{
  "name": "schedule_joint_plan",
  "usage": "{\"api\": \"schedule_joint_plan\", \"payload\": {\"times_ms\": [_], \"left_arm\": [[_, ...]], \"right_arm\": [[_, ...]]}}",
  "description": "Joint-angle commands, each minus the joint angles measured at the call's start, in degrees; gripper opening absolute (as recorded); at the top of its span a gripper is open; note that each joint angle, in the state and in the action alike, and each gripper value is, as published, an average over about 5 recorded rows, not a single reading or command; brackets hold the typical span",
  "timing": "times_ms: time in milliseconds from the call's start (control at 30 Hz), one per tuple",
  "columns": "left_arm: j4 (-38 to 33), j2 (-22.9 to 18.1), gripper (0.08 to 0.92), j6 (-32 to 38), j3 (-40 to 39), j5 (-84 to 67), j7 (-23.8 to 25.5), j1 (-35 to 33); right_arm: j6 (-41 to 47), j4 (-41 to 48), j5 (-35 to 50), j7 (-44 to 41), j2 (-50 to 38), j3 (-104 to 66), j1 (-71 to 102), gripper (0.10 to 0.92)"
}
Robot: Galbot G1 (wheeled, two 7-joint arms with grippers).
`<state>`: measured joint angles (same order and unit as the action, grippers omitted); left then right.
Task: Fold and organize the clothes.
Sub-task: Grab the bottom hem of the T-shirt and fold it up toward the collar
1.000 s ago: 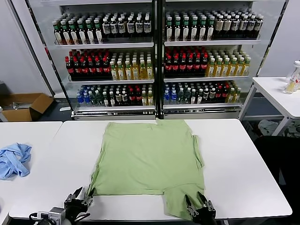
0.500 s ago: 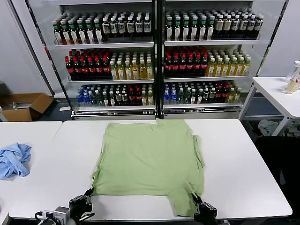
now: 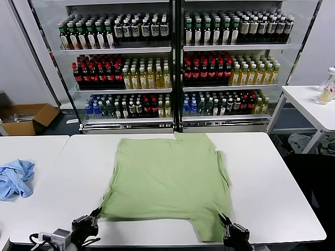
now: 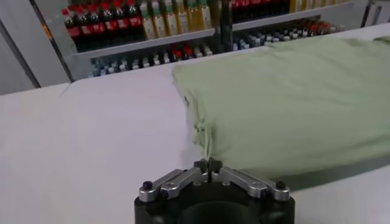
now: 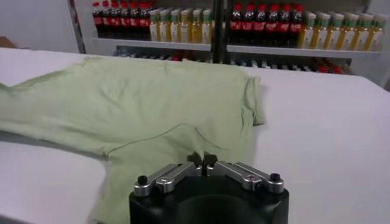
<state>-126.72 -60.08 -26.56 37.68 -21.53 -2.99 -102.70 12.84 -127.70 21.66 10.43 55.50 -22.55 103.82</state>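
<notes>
A plain light green short-sleeved cotton shirt (image 3: 167, 180) lies spread flat in the middle of the white rectangular worktop (image 3: 272, 193), its near edge close to the robot and its far edge toward the drinks shelves. Only the plain face shows.

Both arms reach in low from the near edge of the worktop. The left pincer (image 3: 94, 217) sits at the shirt's near left corner, its two metal fingers (image 4: 183, 178) drawn tight together on the cloth; in the left wrist view the fabric bunches into a small ridge running straight into the tips (image 4: 209, 163), and the hem beside it stands a little off the worktop. The right pincer (image 3: 226, 224) is at the near right corner, where a flap of the shirt hangs toward the worktop's edge. Its fingers (image 5: 173, 173) are likewise closed, and the right wrist view shows them pinching the green cloth right at the tips (image 5: 203, 161), with the flap creased around them.

The two black pincer bodies lie roughly level with each other, pointing away from the robot across the shirt, one at each end of its near hem.

Off to the robot's left, a crumpled light blue cloth (image 3: 14, 178) rests on a neighbouring white worktop (image 3: 36, 144). Behind stand glass-fronted shelves of bottled drinks (image 3: 172, 68), and an open brown cardboard box (image 3: 26, 117) sits on the floor.
</notes>
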Motion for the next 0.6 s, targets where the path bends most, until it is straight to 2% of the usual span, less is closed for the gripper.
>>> {"api": "schedule_joint_plan", "payload": {"times_ms": [33, 200, 367, 467, 600], "left_arm": [[-5.7, 0.9, 0.081, 0.8, 5.5, 0.5, -0.2, -13.5], [-6.0, -0.6, 0.081, 1.3, 7.2, 1.9, 0.1, -17.5], [-9.0, -0.6, 0.081, 0.9, 9.2, 1.1, 0.2, -18.3], [-10.6, -0.1, 0.081, 0.0, 9.4, -1.0, -0.3, -14.7], [-8.9, 1.3, 0.081, -2.7, 8.8, -6.5, -1.8, -4.4]], "right_arm": [[0.0, -6.8, -3.1, -1.6, -1.2, -2.5, 10.9, 0.117], [-0.6, -8.4, -5.7, -1.5, -1.4, -3.2, 15.2, 0.117], [-1.3, -10.3, -5.4, -0.8, -1.6, -4.5, 14.9, 0.117], [-1.0, -11.8, -2.7, -0.4, -1.6, -5.3, 11.4, 0.117], [0.6, -10.6, 0.9, 0.0, -1.7, -5.1, 3.5, 0.117]]}}
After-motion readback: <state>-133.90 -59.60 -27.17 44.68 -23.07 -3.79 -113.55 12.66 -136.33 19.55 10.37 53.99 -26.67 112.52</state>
